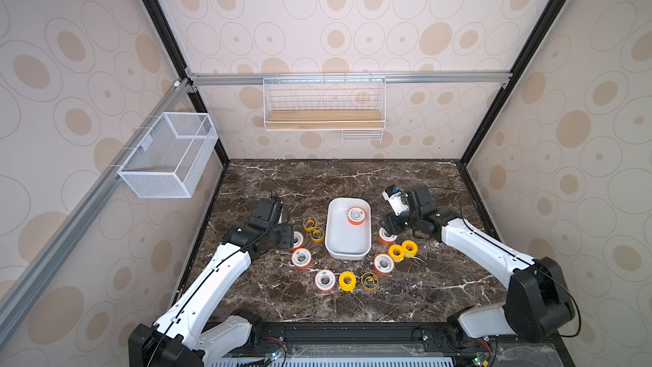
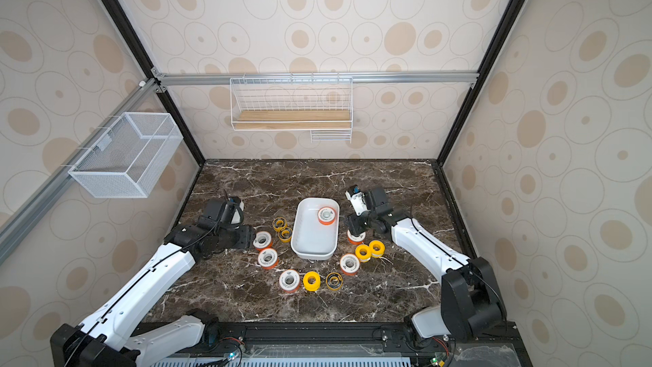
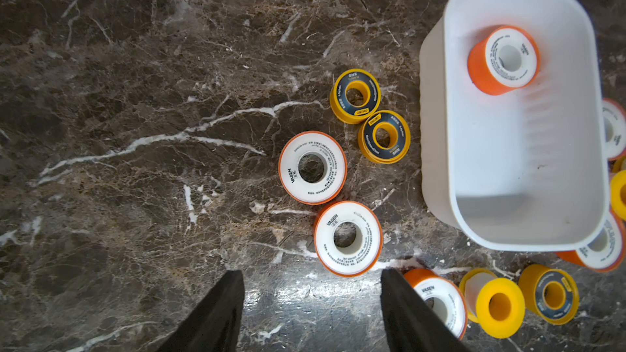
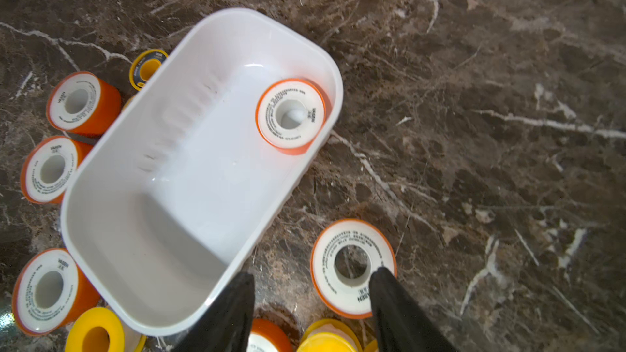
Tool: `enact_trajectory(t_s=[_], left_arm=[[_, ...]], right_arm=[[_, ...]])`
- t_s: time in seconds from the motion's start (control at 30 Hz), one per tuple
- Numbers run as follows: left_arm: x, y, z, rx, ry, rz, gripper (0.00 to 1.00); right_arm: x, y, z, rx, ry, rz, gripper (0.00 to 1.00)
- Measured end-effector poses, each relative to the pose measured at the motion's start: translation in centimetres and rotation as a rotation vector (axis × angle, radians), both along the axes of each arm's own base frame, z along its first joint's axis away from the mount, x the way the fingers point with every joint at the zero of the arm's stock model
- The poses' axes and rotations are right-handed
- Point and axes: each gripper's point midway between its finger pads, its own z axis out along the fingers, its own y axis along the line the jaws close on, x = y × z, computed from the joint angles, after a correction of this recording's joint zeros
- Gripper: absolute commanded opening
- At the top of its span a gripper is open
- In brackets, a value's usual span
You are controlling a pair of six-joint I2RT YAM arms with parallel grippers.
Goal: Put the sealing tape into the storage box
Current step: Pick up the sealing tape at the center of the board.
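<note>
The white storage box stands mid-table with one orange-rimmed sealing tape spool inside at its far end, also plain in the right wrist view. Several more spools lie around it on the marble: white-faced, solid yellow, dark-centred yellow. My left gripper hangs open left of the box, with bare marble between its fingers. My right gripper is open just right of the box, over a white-faced spool that one finger overlaps; nothing is held.
A white mesh basket hangs on the left wall. A wire shelf with a wooden board is on the back wall. The marble table is bare behind the box and at the front.
</note>
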Motion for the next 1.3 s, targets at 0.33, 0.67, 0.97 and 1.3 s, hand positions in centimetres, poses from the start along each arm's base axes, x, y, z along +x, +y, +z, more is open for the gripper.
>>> enact_trajectory(t_s=[0.33, 0.67, 0.97, 1.3], left_arm=[[-1.3, -0.5, -6.7, -0.054, 0.159, 0.086, 0.6], [-2.4, -1.0, -9.3, -0.105, 0.2, 0.1, 0.5], [-2.7, -1.7, -10.5, -0.112, 0.233, 0.072, 0.53], [-2.4, -3.2, -12.7, -0.06, 0.302, 0.018, 0.46]], right_arm=[[-0.3, -2.9, -0.9, 0.032, -0.076, -0.102, 0.61], [0.3, -3.5, -0.3, 0.013, -0.115, -0.136, 0.62], [0.4, -3.6, -0.3, 0.009, -0.116, -0.14, 0.62], [0.4, -3.6, -0.9, 0.001, -0.103, -0.14, 0.63]])
